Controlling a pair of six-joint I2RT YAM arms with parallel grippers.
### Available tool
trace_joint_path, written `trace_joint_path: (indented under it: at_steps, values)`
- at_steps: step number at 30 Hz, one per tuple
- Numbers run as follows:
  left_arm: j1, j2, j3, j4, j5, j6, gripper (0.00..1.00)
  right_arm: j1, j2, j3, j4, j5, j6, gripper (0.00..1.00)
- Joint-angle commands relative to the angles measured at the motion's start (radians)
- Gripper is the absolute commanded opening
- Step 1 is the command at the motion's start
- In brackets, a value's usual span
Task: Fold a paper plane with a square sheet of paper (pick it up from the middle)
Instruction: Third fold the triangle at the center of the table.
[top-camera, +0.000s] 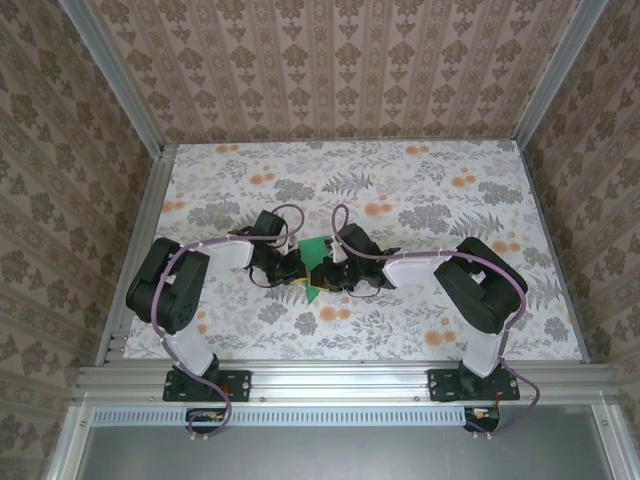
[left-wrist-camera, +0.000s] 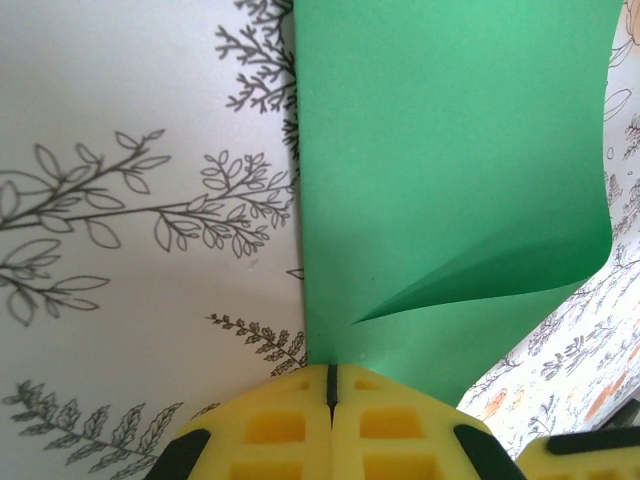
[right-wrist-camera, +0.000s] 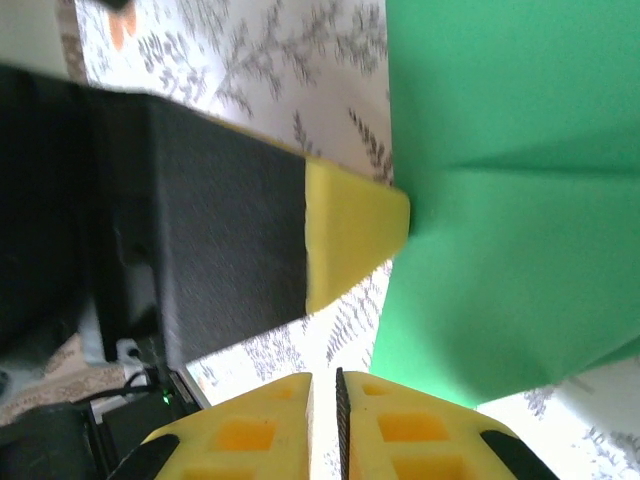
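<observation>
**A:** What does the left gripper (left-wrist-camera: 331, 378) have?

**B:** Its yellow pads are pressed flat together on the paper plane (left-wrist-camera: 450, 150). The green sheet rises from the seam to the top of the left wrist frame. Its right edge curls over, and a crease starts just above the pads.

**A:** And the right gripper (right-wrist-camera: 325, 395)?

**B:** Its pads are parted by a thin crack at the bottom of its own frame, and nothing shows between them. The paper plane (right-wrist-camera: 520, 200) fills the right side just beyond. I cannot tell whether its lower edge touches the right pad. One of the left gripper's fingers (right-wrist-camera: 350, 235) reaches in from the left, with its yellow tip against the green.

**A:** And from above?

**B:** The paper plane (top-camera: 318, 253) is mid-frame, between the left gripper (top-camera: 297, 270) and the right gripper (top-camera: 333, 277), which sit tip to tip.

**A:** Is there room to move?

**B:** The floral table (top-camera: 420, 190) lies open above and to both sides. The papered walls (top-camera: 330, 70) stand well apart from the grippers.

**A:** What is the pose?

**B:** Both arms have their elbows flung outward and their forearms folded in toward the centre.
</observation>
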Motion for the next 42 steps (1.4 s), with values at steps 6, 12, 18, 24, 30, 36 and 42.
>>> trace_joint_path:
  at_steps: [6, 12, 18, 24, 30, 36, 42]
  values:
    - [-0.002, 0.049, -0.007, -0.059, -0.096, 0.018, 0.00, 0.028, 0.060, -0.005, 0.050, -0.058, 0.000, 0.13]
    - [-0.003, 0.059, 0.001, -0.056, -0.099, 0.016, 0.00, 0.031, 0.094, 0.005, 0.024, -0.071, -0.021, 0.13]
    - [-0.002, 0.062, 0.002, -0.058, -0.102, 0.016, 0.00, 0.032, 0.122, 0.017, 0.028, -0.078, -0.025, 0.13]
    - [-0.002, 0.062, -0.001, -0.058, -0.109, 0.012, 0.00, 0.031, 0.140, 0.019, 0.013, -0.073, -0.034, 0.13]
    - [-0.002, 0.061, -0.005, -0.057, -0.112, 0.008, 0.00, 0.031, 0.110, 0.021, 0.002, -0.057, -0.044, 0.13]
    - [-0.002, 0.057, 0.002, -0.057, -0.108, 0.012, 0.00, 0.021, 0.004, -0.009, -0.010, -0.004, -0.060, 0.16]
    - [-0.002, 0.041, 0.015, -0.038, -0.070, 0.024, 0.00, 0.001, -0.036, -0.015, -0.071, 0.104, -0.082, 0.20]
